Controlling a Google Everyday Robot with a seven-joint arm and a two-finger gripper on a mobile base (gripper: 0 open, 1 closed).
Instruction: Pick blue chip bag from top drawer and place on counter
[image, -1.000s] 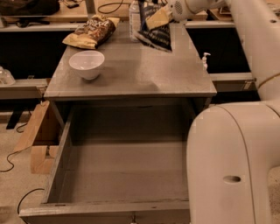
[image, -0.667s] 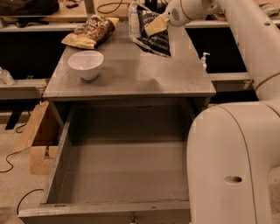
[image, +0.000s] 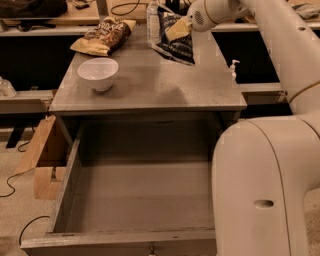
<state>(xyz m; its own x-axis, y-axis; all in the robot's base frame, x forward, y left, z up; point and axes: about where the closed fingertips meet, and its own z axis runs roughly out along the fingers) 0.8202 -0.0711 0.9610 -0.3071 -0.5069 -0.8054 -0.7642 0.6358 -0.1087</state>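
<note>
My gripper (image: 178, 30) is at the far right of the counter (image: 150, 87), opening at the upper part of the blue chip bag (image: 176, 46). The bag is dark navy and crinkly and is tilted below the gripper. Its lower edge is at or just above the counter surface; I cannot tell whether it touches. The top drawer (image: 145, 197) is pulled wide open below the counter's front edge, with a bare grey bottom and nothing in it.
A white bowl (image: 98, 73) sits at the counter's left. A brown and yellow chip bag (image: 104, 36) lies at the far left. A clear bottle (image: 152, 15) stands behind the blue bag. A cardboard box (image: 42, 160) is on the floor at left. My white body (image: 265, 190) fills the right foreground.
My gripper has moved a little down with the blue chip bag, bringing the bag closer to the counter surface. Nothing else has moved.
</note>
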